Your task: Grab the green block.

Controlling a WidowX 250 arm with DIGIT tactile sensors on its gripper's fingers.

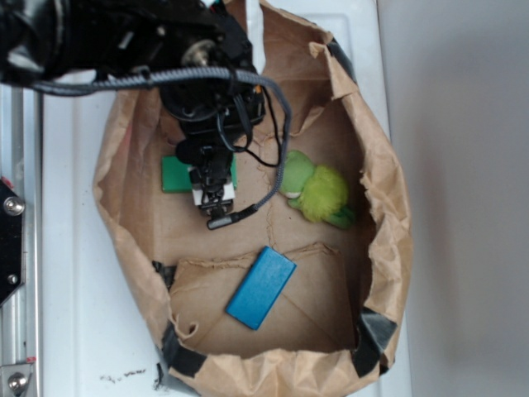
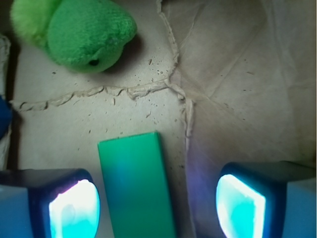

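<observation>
The green block (image 1: 175, 174) lies flat on the floor of a brown paper bag, mostly covered by the arm in the exterior view. In the wrist view the green block (image 2: 136, 186) runs lengthwise between my two fingers, closer to the left one, with a gap on each side. My gripper (image 2: 157, 210) stands open over it, its glowing pads (image 2: 74, 208) apart from the block. In the exterior view my gripper (image 1: 211, 194) hangs directly above the block's right part.
A fuzzy green plush toy (image 1: 314, 190) lies to the right of the gripper, and a blue block (image 1: 260, 286) sits nearer the front. The bag's crumpled paper walls (image 1: 384, 190) rise all around. The bag rests on a white surface (image 1: 70, 248).
</observation>
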